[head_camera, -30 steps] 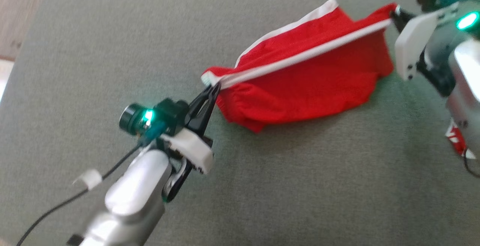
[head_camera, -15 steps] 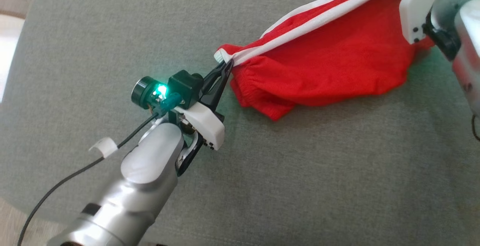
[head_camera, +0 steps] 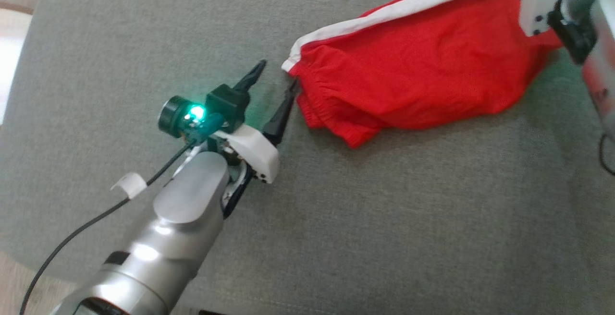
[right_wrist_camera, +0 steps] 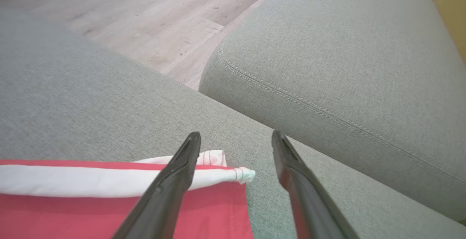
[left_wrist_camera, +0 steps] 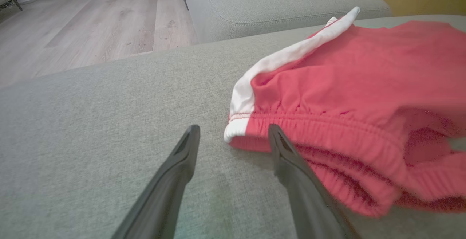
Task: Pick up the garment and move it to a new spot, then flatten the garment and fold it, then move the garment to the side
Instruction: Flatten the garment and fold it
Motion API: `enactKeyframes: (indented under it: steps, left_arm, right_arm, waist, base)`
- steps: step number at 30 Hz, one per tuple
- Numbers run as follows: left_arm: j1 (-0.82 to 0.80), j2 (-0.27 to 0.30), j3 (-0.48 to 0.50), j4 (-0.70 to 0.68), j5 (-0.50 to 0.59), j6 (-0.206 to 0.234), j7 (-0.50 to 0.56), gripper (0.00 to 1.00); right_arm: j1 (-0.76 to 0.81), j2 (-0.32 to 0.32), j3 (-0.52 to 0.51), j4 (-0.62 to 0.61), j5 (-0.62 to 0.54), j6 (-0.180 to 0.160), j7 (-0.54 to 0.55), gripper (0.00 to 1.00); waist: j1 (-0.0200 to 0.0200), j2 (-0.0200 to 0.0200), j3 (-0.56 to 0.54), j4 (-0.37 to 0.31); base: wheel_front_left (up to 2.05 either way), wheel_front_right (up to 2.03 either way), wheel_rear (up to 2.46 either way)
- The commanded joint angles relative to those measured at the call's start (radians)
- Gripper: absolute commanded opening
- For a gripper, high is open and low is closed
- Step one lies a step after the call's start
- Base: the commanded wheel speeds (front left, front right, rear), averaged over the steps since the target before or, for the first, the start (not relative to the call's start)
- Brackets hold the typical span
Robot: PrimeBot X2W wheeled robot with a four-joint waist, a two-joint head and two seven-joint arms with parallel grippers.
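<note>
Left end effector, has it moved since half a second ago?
Yes: the left end effector has opened and drawn back slightly from the corner of the garment, toward the left edge of the cushion.

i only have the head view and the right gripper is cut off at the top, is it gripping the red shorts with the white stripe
Observer: No. The right gripper is open; the red shorts lie loose, white-striped corner on the grey fabric cushion, unpinched.
Operator: what's past that corner
Observer: A second grey cushion with a stitched seam, wooden floor beside it.
Operator: waistband flat at the other end
Observer: No, the elastic waistband lies gathered in two layers.
</note>
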Motion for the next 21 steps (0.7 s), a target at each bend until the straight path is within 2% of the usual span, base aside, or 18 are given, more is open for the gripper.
enactKeyframes:
  steps: [1,6,11,15,21]
  left_arm:
    - [-0.041,0.031,0.042,-0.005,-0.006,0.009,-0.015,1.00]
    - [-0.031,0.055,0.074,0.025,-0.022,0.022,-0.045,1.00]
    - [-0.007,0.094,0.139,-0.021,-0.033,0.065,-0.064,1.00]
    - [0.051,0.131,0.222,-0.164,-0.020,0.102,-0.066,1.00]
    - [0.167,0.169,0.320,-0.355,0.024,0.132,-0.066,1.00]
  right_arm:
    - [-0.020,0.027,-0.009,-0.013,0.018,0.007,-0.029,1.00]
    - [-0.020,0.055,-0.009,0.007,0.039,0.007,-0.114,1.00]
    - [0.004,0.068,0.028,0.010,0.019,0.007,-0.225,1.00]
    - [0.044,0.088,0.016,-0.001,0.056,0.007,-0.292,1.00]
    - [0.108,0.079,0.017,-0.048,0.052,0.007,-0.338,1.00]
  waist:
    - [0.0000,0.0000,-0.012,-0.016]
    - [0.0000,0.0000,-0.061,-0.059]
    - [0.0000,0.0000,-0.127,-0.109]
    - [0.0000,0.0000,-0.182,-0.151]
    - [0.0000,0.0000,-0.239,-0.198]
  base:
    - [0.00,0.00,0.00]
    - [0.00,0.00,0.00]
    - [0.00,0.00,0.00]
    - [0.00,0.00,0.00]
    - [0.00,0.00,0.00]
